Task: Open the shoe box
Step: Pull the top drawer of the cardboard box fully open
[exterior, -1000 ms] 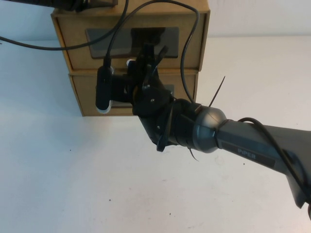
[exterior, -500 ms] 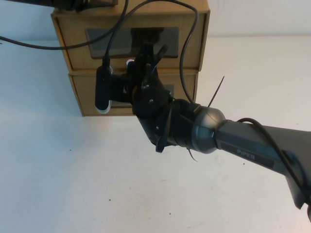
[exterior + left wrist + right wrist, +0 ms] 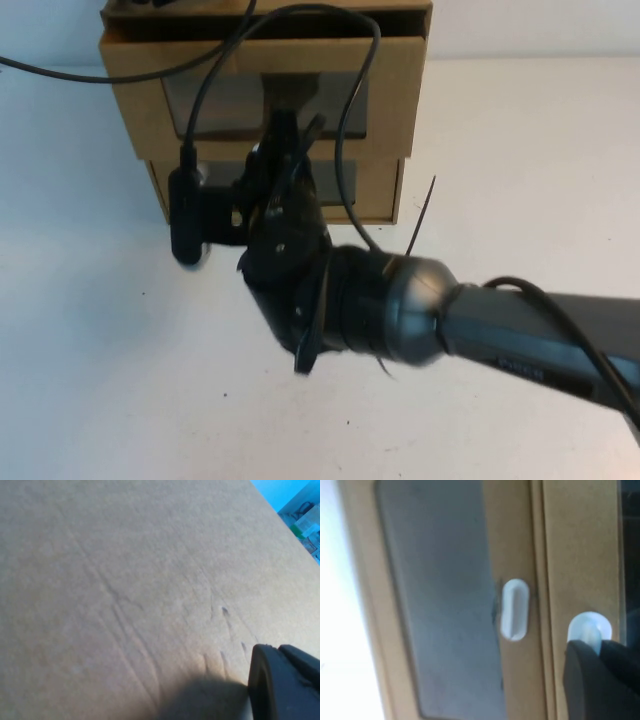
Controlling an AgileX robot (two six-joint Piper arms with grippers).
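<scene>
Cardboard shoe box (image 3: 390, 90), the upper of two, is seen slid open like a drawer, its contents hidden. Its white knob (image 3: 590, 626) is pinched by the closed fingers of the right gripper (image 3: 283, 118). The left gripper (image 3: 285, 685) is held close over its top.

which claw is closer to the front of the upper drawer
Right. The right claw is shut on the upper drawer at its front panel. The left claw is farther back, close over the cardboard box top.
</scene>
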